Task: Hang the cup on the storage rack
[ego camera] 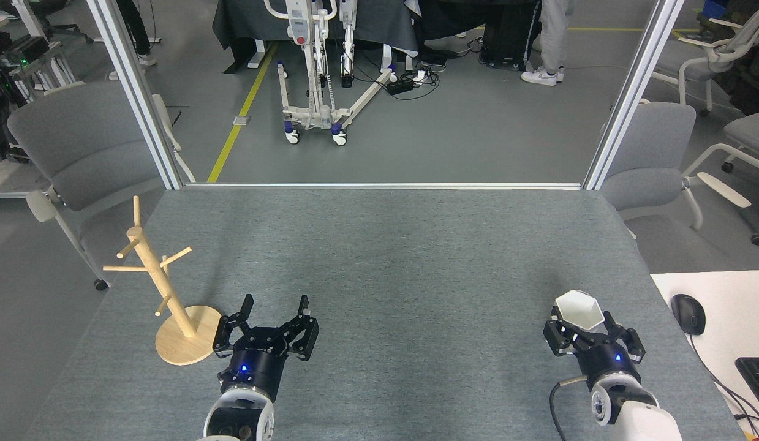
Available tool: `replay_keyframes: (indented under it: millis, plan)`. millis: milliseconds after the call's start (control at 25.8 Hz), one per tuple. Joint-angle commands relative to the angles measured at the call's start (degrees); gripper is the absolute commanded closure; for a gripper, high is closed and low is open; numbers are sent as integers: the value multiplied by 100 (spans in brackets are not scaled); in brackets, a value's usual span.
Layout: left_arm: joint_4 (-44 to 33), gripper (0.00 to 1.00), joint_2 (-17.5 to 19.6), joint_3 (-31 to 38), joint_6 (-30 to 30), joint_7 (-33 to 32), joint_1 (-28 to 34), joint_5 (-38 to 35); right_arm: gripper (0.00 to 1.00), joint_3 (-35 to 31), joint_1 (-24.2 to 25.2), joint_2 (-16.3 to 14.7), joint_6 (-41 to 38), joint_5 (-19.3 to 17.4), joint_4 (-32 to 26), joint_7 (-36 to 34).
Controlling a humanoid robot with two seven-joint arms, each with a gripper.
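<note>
Sitting in the lower right of the frame, the cup [579,310] shows its white hexagonal rim just above the right gripper [590,327], whose dark fingers reach up around its lower sides; whether they are actually pressing on the cup cannot be told from this angle, since the contact is hidden beneath the rim. The handle tab is not visible here. Far across the table [391,245], in the lower left of the frame, the storage rack [165,288] stands on its round base with its pole leaning and thin pegs pointing out to several sides. The left gripper [275,306] rests just right of that base, its fingers spread apart and holding nothing. Judging by its look, the cup is probably light and rigid, with a matte surface that should give fair friction, but its faceted walls mean the fingers will sit best flat on two opposite faces rather than on an edge, where it could twist. It would likely chip if knocked or dropped. A hold on the body that leaves the handle side free seems wisest, since the hole in the tab must slide over a peg, and the pegs look slender enough to call for careful aim.
</note>
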Motion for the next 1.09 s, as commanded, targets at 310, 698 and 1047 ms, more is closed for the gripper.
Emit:
replay_keyframes:
  millis: [310,698,1047]
  plan:
    - [66,1,-9,0,2,21,-35,0,0,13,-19,-11,-2,0,156,-9]
    - [75,1,0,0,10,21,-44,0,0,110,-265,-20,50,0,438,-18]
    - [66,1,0,0,2,21,-44,0,1,110,-265,-2,50,9,438,-132]
